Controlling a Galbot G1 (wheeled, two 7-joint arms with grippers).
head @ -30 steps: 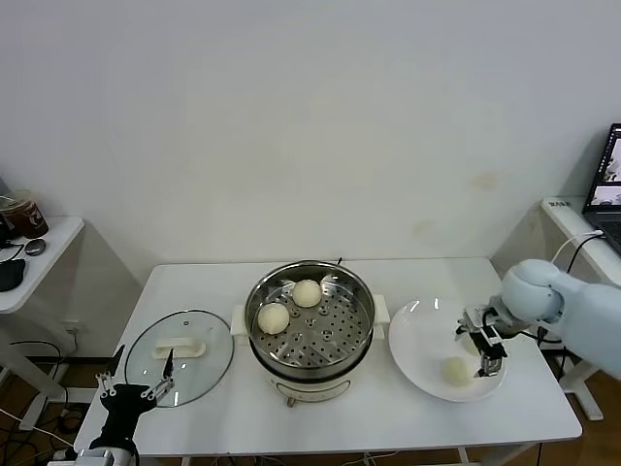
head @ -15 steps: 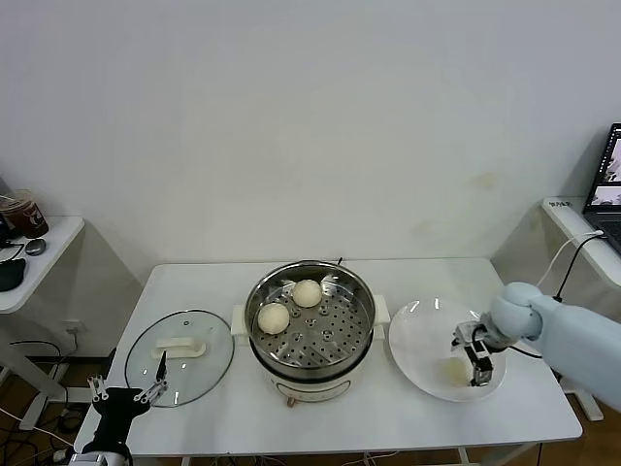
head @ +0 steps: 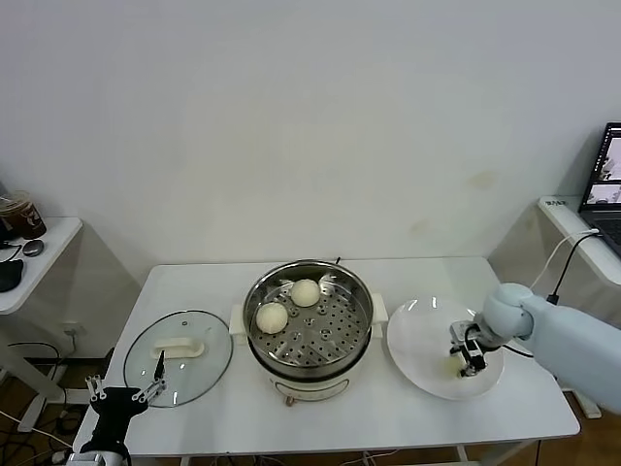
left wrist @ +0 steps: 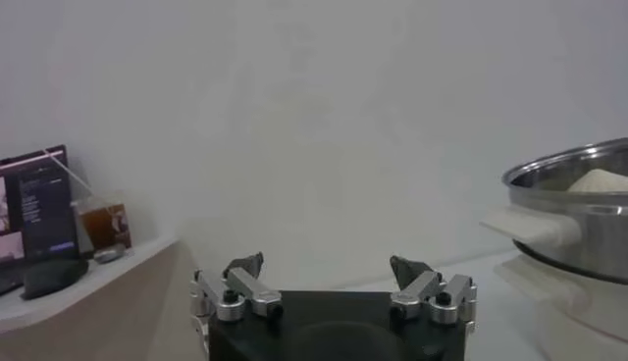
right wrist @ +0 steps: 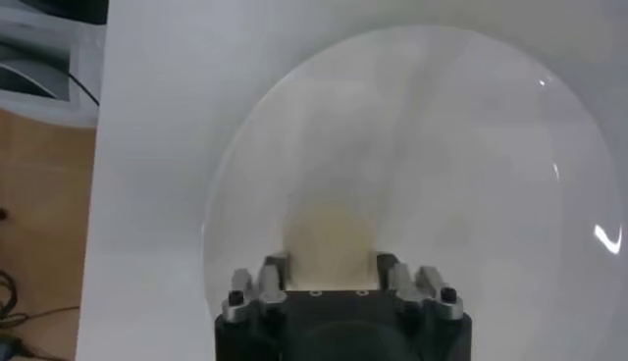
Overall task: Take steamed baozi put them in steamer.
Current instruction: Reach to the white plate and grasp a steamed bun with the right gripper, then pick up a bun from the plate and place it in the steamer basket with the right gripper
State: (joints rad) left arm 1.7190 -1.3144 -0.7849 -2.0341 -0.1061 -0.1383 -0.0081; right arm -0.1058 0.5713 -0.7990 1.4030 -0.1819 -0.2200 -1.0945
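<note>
The steamer (head: 361,335) stands at the table's middle, with two steamed baozi (head: 272,316) (head: 305,292) on its perforated tray. Another cream baozi (right wrist: 332,240) lies on the white plate (head: 417,335) to the steamer's right. My right gripper (head: 464,361) is down on the plate, and its fingers press both sides of that bun. In the right wrist view the bun fills the gap of the right gripper (right wrist: 332,263). My left gripper (head: 124,393) hangs open and empty at the table's front left corner. From the left wrist view the steamer (left wrist: 579,196) appears close by.
A glass lid (head: 178,354) with a white handle lies flat to the left of the steamer. A small side table (head: 34,257) with a cup stands at the far left, and a laptop (head: 609,180) sits on a desk at the far right.
My right gripper came down around the bun on the plate and its fingers closed in on it. The left gripper barely moved at the table's front left.
</note>
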